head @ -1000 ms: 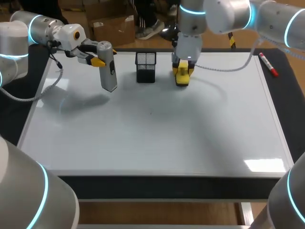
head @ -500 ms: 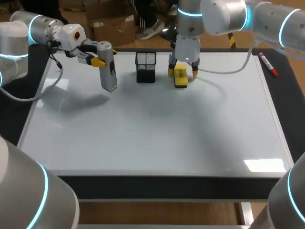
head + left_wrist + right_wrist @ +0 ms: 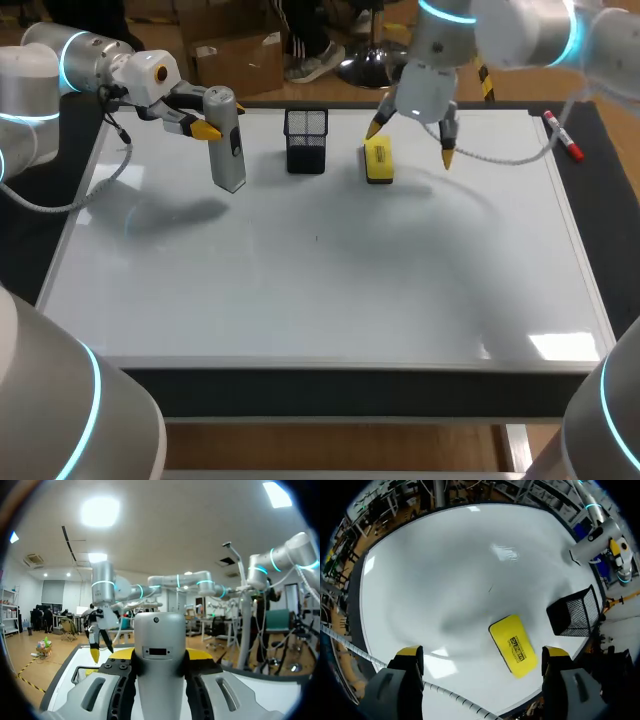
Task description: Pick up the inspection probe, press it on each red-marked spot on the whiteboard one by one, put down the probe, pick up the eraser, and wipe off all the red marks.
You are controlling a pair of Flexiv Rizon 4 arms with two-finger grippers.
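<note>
The grey cylindrical inspection probe [image 3: 228, 140] hangs upright over the whiteboard's [image 3: 320, 290] far left part, with my left gripper [image 3: 205, 125] shut on its upper half. In the left wrist view the probe [image 3: 159, 680] fills the gap between the left gripper's [image 3: 160, 655] fingers. The yellow eraser [image 3: 378, 160] lies flat on the board near its far edge. My right gripper [image 3: 410, 143] hovers open just above and to the right of it. From the right wrist the eraser [image 3: 513, 644] lies below the spread right gripper [image 3: 482, 652], untouched. I see no red marks on the board.
A black mesh pen holder [image 3: 306, 140] stands between the probe and the eraser, also seen beside the eraser as the pen holder [image 3: 572, 612]. A red marker [image 3: 563, 135] lies by the board's far right corner. My right gripper [image 3: 97, 642] shows beyond the probe.
My right gripper has opened and let go of the eraser, then risen and shifted right. The eraser stays flat on the board. The left arm and probe have not moved.
</note>
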